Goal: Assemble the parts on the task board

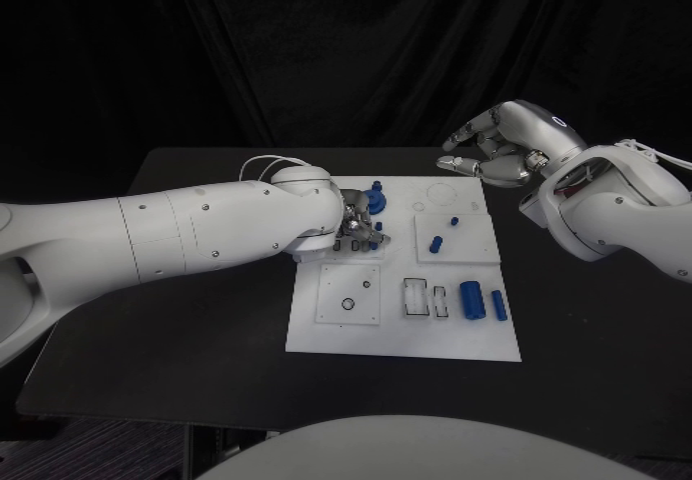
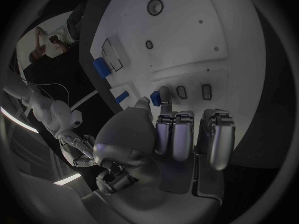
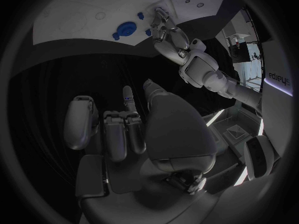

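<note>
One piece of lettering can be made out, in the right wrist view: dark letters on a paler panel (image 3: 279, 79) at the edge of the room. They appear upside down, and seem to spell "sharpa", though I could not swear to every letter. No readable writing, numbers or labels can be made out on the task board (image 1: 404, 335), the blue parts or the arms.

Matt white plastic task board (image 1: 433, 335), glossy blue parts (image 1: 472, 295), smooth silvery metal-look fingers (image 2: 177, 137).
</note>
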